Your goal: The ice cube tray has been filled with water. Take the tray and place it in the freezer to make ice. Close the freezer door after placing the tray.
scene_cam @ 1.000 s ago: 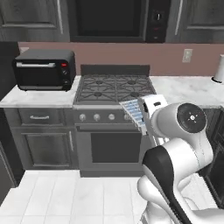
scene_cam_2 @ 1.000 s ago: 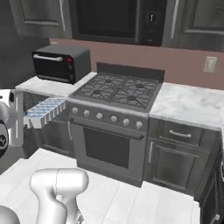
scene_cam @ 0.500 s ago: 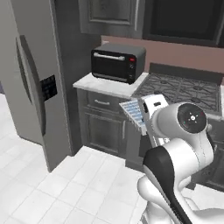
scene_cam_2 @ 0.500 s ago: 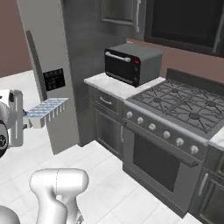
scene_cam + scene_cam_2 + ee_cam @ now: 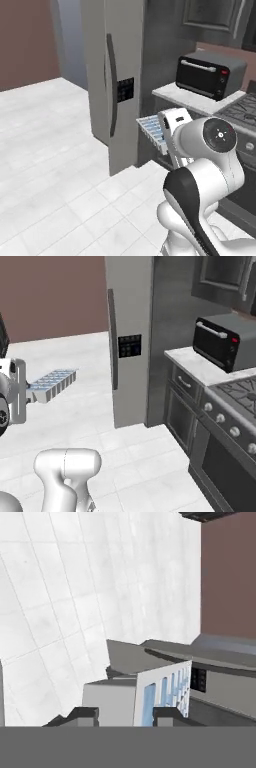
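Fingers [image 5: 125,713] pinch the flat white blue-celled ice cube tray [image 5: 52,383] level, water unspilled, beyond them the tall grey open freezer door [image 5: 112,80].

A black toaster oven [image 5: 210,75] sits on a pale marble counter [image 5: 192,100], with dark cabinet drawers [image 5: 184,387] below the counter and a stove [image 5: 235,393] just beside it.
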Controlling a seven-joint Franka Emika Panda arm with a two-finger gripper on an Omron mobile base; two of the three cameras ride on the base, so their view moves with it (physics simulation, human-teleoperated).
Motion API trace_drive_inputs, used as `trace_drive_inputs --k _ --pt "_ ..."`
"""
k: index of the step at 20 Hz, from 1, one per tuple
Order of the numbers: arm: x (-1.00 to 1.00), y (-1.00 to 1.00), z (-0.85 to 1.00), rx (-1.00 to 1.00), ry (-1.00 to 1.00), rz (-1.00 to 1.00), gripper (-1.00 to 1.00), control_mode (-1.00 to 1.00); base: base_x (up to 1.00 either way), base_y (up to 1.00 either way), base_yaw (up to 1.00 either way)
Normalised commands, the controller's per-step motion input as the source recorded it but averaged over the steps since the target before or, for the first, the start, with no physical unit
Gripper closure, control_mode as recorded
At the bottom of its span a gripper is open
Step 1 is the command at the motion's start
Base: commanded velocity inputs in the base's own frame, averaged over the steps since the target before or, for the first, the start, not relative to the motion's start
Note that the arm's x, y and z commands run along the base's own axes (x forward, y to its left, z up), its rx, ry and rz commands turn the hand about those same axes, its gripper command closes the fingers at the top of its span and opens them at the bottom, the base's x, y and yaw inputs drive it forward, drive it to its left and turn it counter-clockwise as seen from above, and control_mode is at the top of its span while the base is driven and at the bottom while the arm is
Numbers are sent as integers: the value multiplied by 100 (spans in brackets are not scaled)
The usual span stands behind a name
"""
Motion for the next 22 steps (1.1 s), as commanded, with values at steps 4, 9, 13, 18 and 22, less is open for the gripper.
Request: trace_drive_inputs --k 4,9,13,18,22 --pt "0 0 0 0 0 0 100 100 0 -1 64" --pt "0 0 0 0 0 0 100 100 33 0 47" --pt "0 0 0 0 0 0 100 100 97 0 8" --pt "0 0 0 0 0 0 100 100 100 1 0" --pt "0 0 0 0 0 0 100 100 100 22 0"
